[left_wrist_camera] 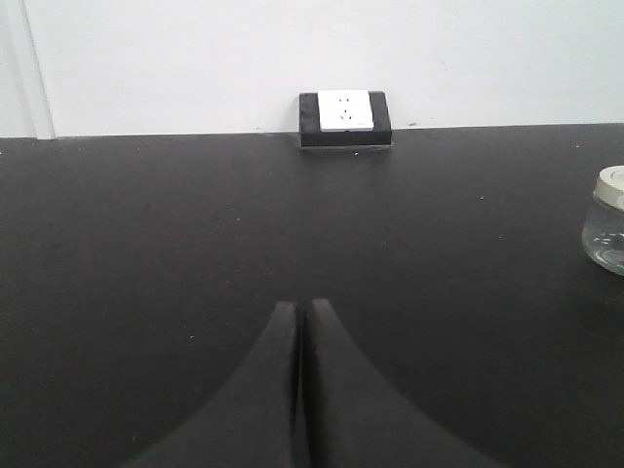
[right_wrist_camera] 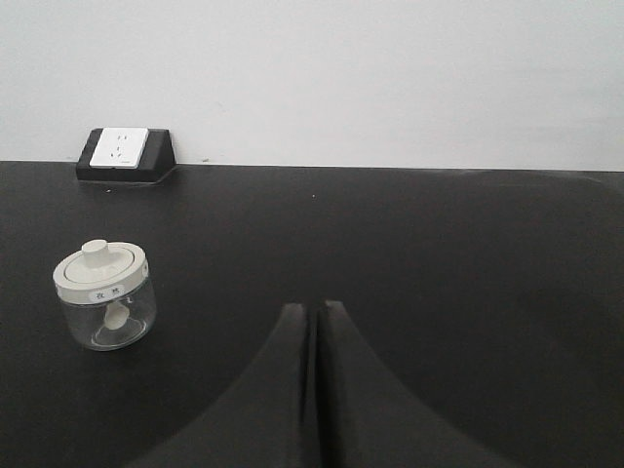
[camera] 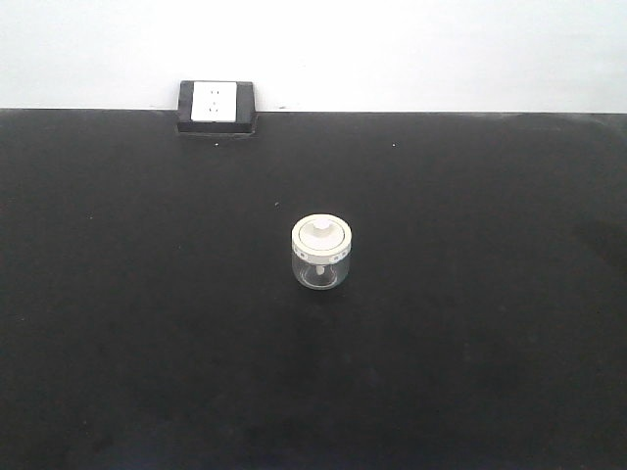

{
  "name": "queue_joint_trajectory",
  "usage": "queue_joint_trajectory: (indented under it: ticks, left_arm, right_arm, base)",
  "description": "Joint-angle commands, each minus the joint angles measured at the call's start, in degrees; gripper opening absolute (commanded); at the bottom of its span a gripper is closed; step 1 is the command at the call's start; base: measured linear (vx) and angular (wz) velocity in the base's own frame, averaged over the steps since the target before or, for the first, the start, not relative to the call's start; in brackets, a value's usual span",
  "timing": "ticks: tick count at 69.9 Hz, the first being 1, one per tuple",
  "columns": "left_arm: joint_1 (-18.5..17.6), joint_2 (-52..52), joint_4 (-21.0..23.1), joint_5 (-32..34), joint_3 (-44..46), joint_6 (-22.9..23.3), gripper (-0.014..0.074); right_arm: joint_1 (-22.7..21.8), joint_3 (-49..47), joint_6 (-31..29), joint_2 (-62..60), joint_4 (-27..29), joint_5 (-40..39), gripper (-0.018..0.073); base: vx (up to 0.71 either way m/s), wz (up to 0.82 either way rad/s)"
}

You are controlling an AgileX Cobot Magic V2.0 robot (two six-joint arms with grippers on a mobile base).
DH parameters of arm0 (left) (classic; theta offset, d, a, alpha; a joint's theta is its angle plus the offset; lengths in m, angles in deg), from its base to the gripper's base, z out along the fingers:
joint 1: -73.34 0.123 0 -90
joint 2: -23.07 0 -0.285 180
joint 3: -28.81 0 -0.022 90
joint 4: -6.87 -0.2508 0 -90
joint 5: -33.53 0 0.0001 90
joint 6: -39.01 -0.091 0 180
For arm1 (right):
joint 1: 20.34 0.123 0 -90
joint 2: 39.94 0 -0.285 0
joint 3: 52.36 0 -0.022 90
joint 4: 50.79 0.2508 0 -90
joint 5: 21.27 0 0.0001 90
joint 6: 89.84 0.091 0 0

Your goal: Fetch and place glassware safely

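The glassware [camera: 321,254] is a small squat clear jar with a cream-white knobbed lid, standing upright in the middle of the black table. The left wrist view catches it at the right edge [left_wrist_camera: 606,232], cut off by the frame. In the right wrist view the jar [right_wrist_camera: 103,295] stands to the left. My left gripper [left_wrist_camera: 303,305] is shut with nothing in it, well left of the jar. My right gripper [right_wrist_camera: 313,307] is also shut and empty, to the right of the jar. Neither gripper shows in the front view.
A white wall socket in a black block [camera: 216,106] sits at the table's far edge against the white wall, also seen from the left wrist [left_wrist_camera: 344,118] and right wrist [right_wrist_camera: 124,154]. The black table [camera: 470,343] spreads around the jar.
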Motion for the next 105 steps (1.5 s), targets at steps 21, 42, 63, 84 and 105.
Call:
queue_joint_trajectory:
  ticks: [21, 42, 63, 84, 105]
  left_arm:
    - [-0.38, -0.66, 0.58, 3.93, -1.75, 0.21, -0.0007]
    - [-0.38, -0.66, 0.58, 3.93, -1.75, 0.21, -0.0007]
    - [-0.38, -0.66, 0.58, 3.93, -1.75, 0.21, -0.0007]
    - [-0.38, -0.66, 0.58, 3.93, -1.75, 0.21, -0.0007]
    - [-0.38, -0.66, 0.58, 3.93, -1.75, 0.21, -0.0007]
  right_arm:
    - [-0.30, -1.60, -0.31, 0.71, -0.93, -3.44, -0.0001]
    - [-0.30, -1.60, -1.51, 0.71, 2.77, -2.95, -0.0001]
    - [-2.92, -1.45, -24.85, 0.71, 21.17, -2.01, -0.0001]
    - [-17.22, 0.98, -28.77, 0.43, 30.13, -4.78, -0.0001]
    - [-19.64, 13.50, -28.82, -4.59, 31.08, -17.10, -0.0001]
  base:
    - [0.00, 0.00]
    - [0.00, 0.00]
    - [0.00, 0.00]
    - [0.00, 0.00]
    - [0.00, 0.00]
